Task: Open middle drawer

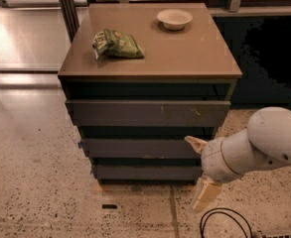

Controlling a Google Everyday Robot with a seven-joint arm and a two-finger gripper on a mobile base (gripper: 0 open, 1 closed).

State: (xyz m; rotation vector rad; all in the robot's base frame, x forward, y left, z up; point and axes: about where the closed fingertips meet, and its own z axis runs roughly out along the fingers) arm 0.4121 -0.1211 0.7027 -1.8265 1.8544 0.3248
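Note:
The middle drawer (pixel 140 148) is a flat dark grey front with a small blue tag (pixel 80 144) at its left end. It sits flush in the cabinet, between the scratched top front (pixel 147 113) and the bottom front (pixel 145 172). My gripper (pixel 199 170) is open at the right end of the cabinet. Its upper cream finger (pixel 194 144) is at the right end of the middle drawer front. Its lower finger (pixel 204 195) hangs near the floor beside the bottom drawer.
On the brown cabinet top (pixel 184 53) lie a green snack bag (pixel 116 44) and a white bowl (pixel 174 19). A black cable (pixel 219 224) loops on the speckled floor at the front right. A dark post (pixel 68 6) stands at the back left.

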